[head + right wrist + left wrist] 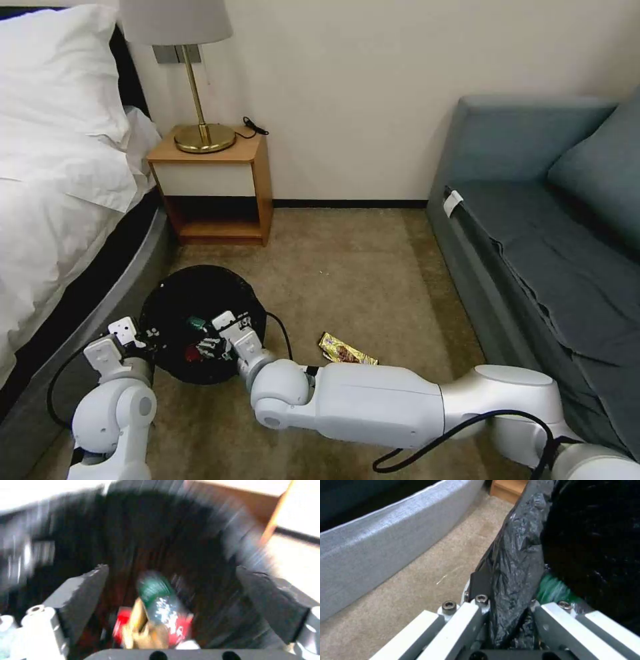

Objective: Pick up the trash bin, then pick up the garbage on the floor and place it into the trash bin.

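Note:
The trash bin [200, 293], lined with a black bag [516, 562], is held up off the carpet beside the bed. My left gripper [143, 333] [510, 597] is shut on the bin's near-left rim, pinching bag and wall. Over the bin's mouth my right gripper [217, 337] [178, 585] hangs open, nothing between its fingers. Down inside lie a green bottle [155, 590] [197, 323] [553, 591], a red carton [121, 625] [192, 352] and a tan paper strip [140, 627]. A shiny gold-brown wrapper [347, 351] lies on the floor [360, 280] to the right of the bin, close to my right forearm.
The bed base [386, 542] runs close along the bin's left side. A wooden nightstand [213, 183] with a brass lamp [200, 133] stands behind it against the wall. A grey-blue sofa [533, 227] lines the right. Open carpet lies between bin and sofa.

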